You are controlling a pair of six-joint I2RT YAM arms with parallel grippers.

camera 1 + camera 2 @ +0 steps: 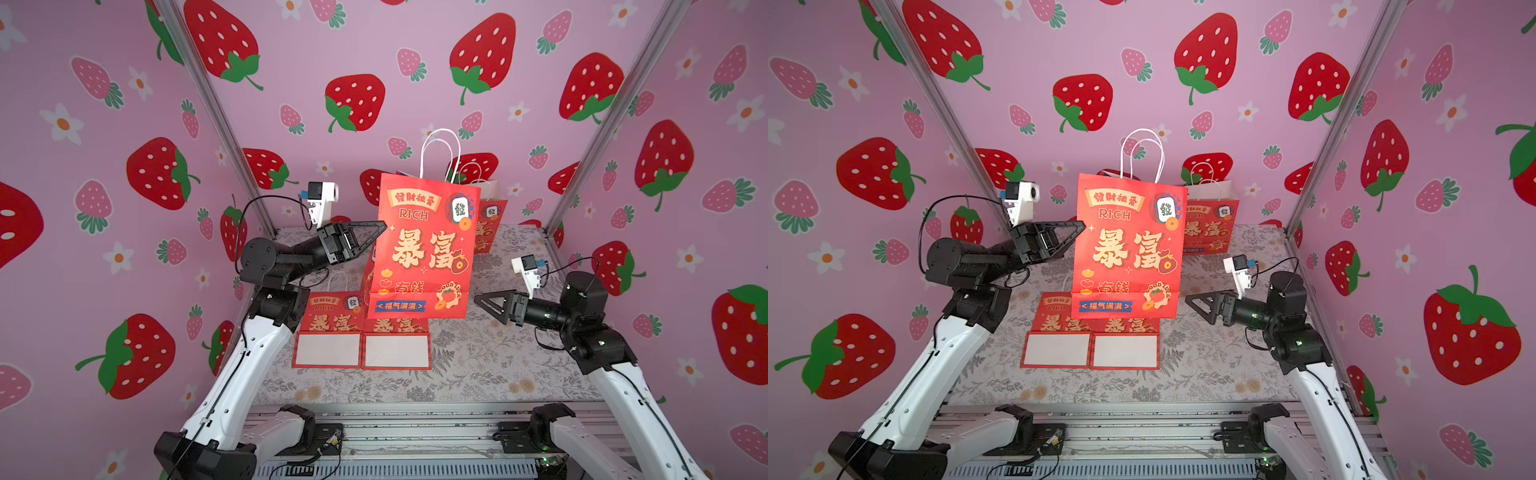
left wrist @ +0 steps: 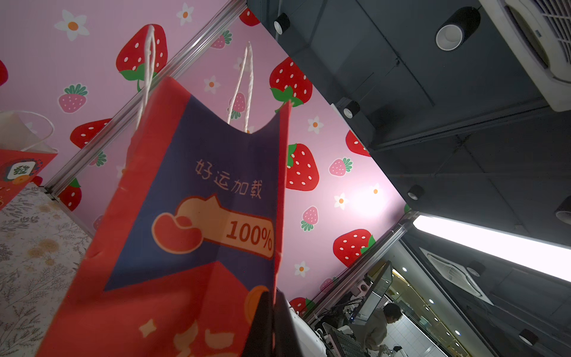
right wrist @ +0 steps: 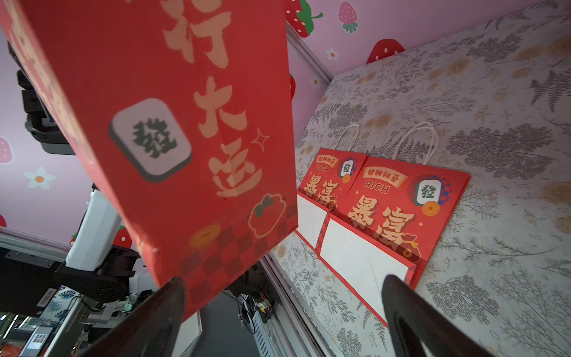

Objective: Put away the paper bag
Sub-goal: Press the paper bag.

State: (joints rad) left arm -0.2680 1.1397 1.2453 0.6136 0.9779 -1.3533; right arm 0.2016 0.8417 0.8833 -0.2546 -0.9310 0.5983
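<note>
Lying flat on the table (image 1: 498, 353), two flat bags (image 1: 397, 345) are listed side by side, touching. Above them the paper bag (image 1: 424, 249) is held upright, its side edge pinched by the closed left gripper (image 1: 380, 227). The right gripper (image 1: 478, 298) is spread wide, near the bag's lower corner, apart. Farther back, another bag (image 1: 490, 224) is stood by the wall.
</note>
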